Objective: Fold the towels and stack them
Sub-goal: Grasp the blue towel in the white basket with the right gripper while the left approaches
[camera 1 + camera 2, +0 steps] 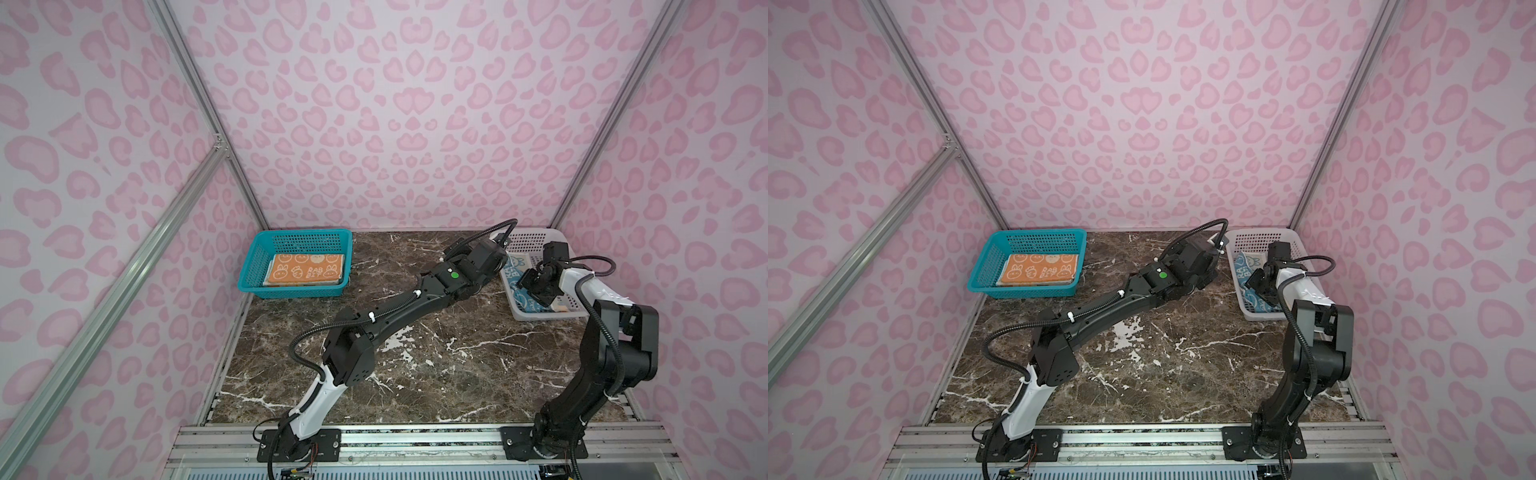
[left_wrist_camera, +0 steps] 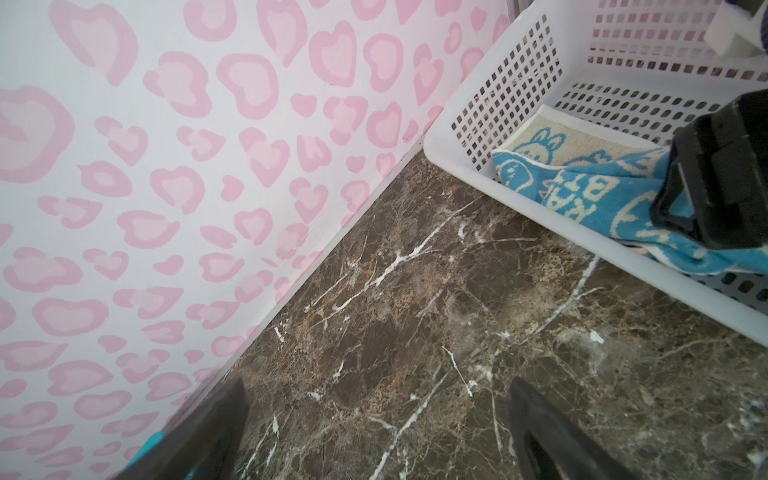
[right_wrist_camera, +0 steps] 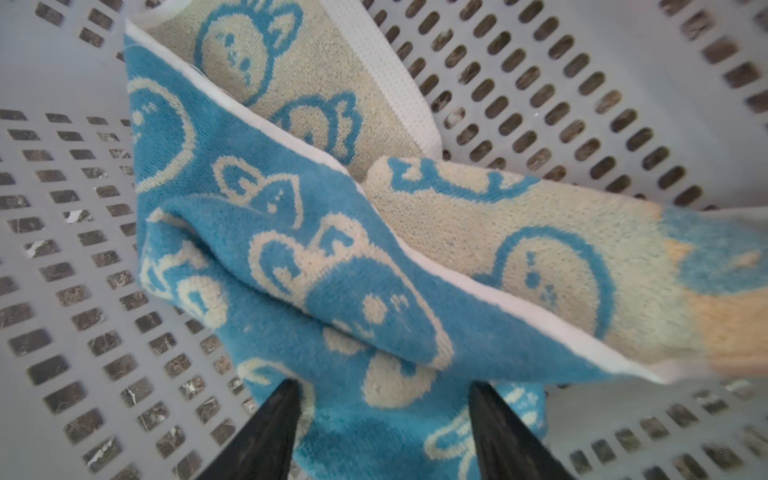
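Right fingers are seen partly closed astride the bunched blue towel in the white basket, grip unclear, so the towel's cream reverse side could be snagged; left fingers wide.

Black-white arms, ribbed black cables

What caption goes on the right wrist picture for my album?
Two black fingers straddle a crumpled blue bunny towel in a white basket.

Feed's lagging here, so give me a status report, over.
Left gripper open, over brown marble tabletop beside white perforated plastic basket. Right gripper astride crumpled blue rabbit-face terry towel inside that basket, grip unconfirmed. Only basket walls in the way.
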Available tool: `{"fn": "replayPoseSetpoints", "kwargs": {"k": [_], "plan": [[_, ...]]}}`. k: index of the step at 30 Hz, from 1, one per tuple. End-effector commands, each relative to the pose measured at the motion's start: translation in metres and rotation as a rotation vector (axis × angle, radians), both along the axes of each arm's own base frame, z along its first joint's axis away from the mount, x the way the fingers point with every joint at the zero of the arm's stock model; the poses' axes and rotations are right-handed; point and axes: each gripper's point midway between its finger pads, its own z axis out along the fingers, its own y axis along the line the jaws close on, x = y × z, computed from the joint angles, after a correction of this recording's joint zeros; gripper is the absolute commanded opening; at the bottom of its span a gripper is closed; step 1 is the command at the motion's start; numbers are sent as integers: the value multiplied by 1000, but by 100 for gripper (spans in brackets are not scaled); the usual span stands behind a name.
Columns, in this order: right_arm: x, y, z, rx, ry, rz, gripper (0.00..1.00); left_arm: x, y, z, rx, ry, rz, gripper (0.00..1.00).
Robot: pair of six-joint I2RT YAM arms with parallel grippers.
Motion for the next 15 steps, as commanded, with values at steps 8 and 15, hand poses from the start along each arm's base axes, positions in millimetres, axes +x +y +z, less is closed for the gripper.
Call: {"fn": "replayPoseSetpoints", "kwargs": {"k": [8, 15], "plan": [[5, 15, 28, 73, -113, 26, 0, -8, 15, 4, -30, 8, 38, 98], [5, 36, 134, 7, -270, 127, 0, -19, 42, 21, -79, 22, 106, 98]]}}
